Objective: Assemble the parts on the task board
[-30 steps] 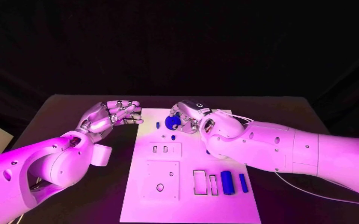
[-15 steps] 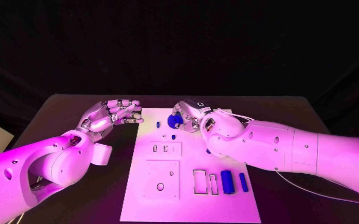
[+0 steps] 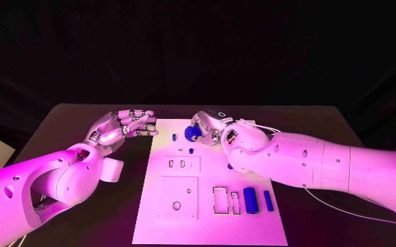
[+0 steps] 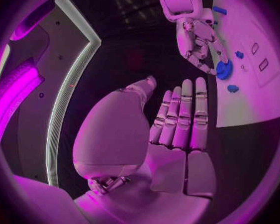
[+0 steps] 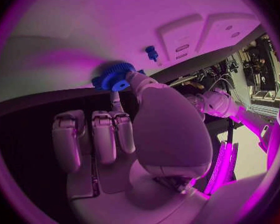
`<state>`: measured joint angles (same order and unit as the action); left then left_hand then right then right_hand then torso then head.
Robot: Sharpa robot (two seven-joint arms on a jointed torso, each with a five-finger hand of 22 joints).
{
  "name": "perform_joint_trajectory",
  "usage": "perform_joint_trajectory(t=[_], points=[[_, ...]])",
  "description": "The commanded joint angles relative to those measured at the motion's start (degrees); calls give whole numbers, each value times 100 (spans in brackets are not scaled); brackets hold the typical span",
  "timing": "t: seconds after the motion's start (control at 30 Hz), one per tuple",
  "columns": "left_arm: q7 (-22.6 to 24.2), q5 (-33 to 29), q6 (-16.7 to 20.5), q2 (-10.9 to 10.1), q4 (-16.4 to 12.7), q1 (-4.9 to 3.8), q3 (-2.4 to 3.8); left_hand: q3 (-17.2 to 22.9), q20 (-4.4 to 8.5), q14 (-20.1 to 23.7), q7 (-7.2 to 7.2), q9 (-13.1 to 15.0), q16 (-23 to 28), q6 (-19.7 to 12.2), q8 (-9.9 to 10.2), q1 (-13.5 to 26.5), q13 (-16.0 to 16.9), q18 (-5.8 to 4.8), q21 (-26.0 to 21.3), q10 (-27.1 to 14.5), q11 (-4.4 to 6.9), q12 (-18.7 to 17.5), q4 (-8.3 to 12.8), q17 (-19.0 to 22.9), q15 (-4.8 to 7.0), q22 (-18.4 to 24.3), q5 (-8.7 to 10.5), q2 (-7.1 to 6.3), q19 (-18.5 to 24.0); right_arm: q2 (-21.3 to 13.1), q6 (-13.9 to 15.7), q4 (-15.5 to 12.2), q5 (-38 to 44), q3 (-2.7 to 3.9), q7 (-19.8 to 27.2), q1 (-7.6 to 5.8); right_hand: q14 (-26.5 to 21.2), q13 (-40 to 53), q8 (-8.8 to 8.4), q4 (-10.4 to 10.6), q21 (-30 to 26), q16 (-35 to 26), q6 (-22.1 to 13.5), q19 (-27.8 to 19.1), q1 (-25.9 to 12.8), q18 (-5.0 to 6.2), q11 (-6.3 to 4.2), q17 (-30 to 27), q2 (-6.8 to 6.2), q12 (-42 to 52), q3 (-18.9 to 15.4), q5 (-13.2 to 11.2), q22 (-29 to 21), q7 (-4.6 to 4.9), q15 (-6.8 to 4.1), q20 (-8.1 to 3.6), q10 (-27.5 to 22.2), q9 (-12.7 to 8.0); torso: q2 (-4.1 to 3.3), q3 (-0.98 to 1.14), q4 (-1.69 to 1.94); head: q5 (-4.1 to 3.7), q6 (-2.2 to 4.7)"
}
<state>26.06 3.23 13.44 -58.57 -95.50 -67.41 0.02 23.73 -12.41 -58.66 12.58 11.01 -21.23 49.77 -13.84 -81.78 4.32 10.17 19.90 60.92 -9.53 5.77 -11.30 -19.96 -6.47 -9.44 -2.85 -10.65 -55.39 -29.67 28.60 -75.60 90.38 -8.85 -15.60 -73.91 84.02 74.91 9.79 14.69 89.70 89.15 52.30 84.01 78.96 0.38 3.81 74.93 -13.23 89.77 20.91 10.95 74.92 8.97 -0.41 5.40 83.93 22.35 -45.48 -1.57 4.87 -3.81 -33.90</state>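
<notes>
At the far end of the task board (image 3: 210, 224), a blue gear (image 3: 192, 132) is pinched by the right hand (image 3: 211, 126), hardly shifted from a second ago. Beside the board's edge, the left hand (image 3: 123, 127) is kept empty, fingers loosely curled.

Right hand (image 3: 213, 127) partly hides blue gear (image 3: 192, 133).
</notes>
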Motion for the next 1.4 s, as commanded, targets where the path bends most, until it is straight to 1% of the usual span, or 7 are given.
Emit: perform_joint_trajectory(t=[0.03,0.2,0.3,0.53,1.0,1.23,1.4], points=[[28,20,-90,6,-14,-6,5,-10,-1,38,-8,9,-21,-38,27,13,7,17,31,-30,16,-26,32,-9,3,-9,-7,22,54,13,-248,14,-162,0,156,-3,548,1439,-195,134,30,24,-240,599,-133,-38,91,1275,-22,-54,-457,-351,1508,63,86,93,546,-102,2,-1,1,-6,-5],[30,20,-88,4,-13,-6,5,0,-1,71,-7,24,-60,-37,25,28,12,16,56,-32,16,-19,53,-56,2,-23,-7,29,72,-1,-430,27,-335,0,241,-5,553,1465,-249,187,30,31,-201,599,-197,-38,103,1299,103,-27,-920,-248,1508,69,103,118,568,-108,1,-3,2,-6,-16],[30,20,-86,4,-11,-6,5,0,-1,71,-7,24,-60,-37,25,28,12,16,56,-32,16,-19,53,-56,2,-23,-7,29,72,-17,-484,35,-423,0,273,-5,561,1488,-257,194,30,41,-129,599,-380,-38,95,1336,247,-1,-1115,62,1508,57,99,118,589,-103,2,-1,0,-3,-20],[27,20,-79,6,-1,-7,5,0,-1,71,-7,24,-60,-37,25,28,12,16,56,-32,16,-19,53,-56,2,-23,-7,29,72,-36,-614,49,-512,-1,293,-6,563,1509,-237,194,30,43,-12,599,-513,-38,69,1343,401,23,-1088,372,1508,27,78,100,607,-89,2,1,3,-4,-25],[25,20,-76,4,7,-6,4,7,-1,76,-8,26,-64,-36,24,21,12,17,59,-33,16,-19,60,-62,3,-25,-7,33,75,-109,-629,69,-488,-1,81,-6,564,1509,-241,199,30,45,27,599,-626,-38,54,1350,502,23,-1029,442,1508,14,64,87,607,-88,7,1,8,2,-24],[26,20,-78,-2,22,-5,4,7,-1,76,-8,26,-64,-36,24,21,12,17,59,-33,16,-19,60,-62,3,-25,-7,33,75,-407,-265,-272,-508,2,268,-10,563,1509,-244,177,30,44,33,599,-611,-38,51,1346,485,23,-1015,471,1508,11,62,85,607,-89,10,2,1,19,-22],[32,20,-79,-7,43,-5,4,8,-1,77,-8,26,-64,-36,24,21,12,17,59,-33,16,-19,61,-63,3,-26,-7,34,75,-865,359,-605,-974,16,828,-57,554,1509,-257,137,30,34,48,599,-502,-38,45,1306,437,22,-930,572,1508,6,54,76,606,-92,23,-2,-22,16,-6]])
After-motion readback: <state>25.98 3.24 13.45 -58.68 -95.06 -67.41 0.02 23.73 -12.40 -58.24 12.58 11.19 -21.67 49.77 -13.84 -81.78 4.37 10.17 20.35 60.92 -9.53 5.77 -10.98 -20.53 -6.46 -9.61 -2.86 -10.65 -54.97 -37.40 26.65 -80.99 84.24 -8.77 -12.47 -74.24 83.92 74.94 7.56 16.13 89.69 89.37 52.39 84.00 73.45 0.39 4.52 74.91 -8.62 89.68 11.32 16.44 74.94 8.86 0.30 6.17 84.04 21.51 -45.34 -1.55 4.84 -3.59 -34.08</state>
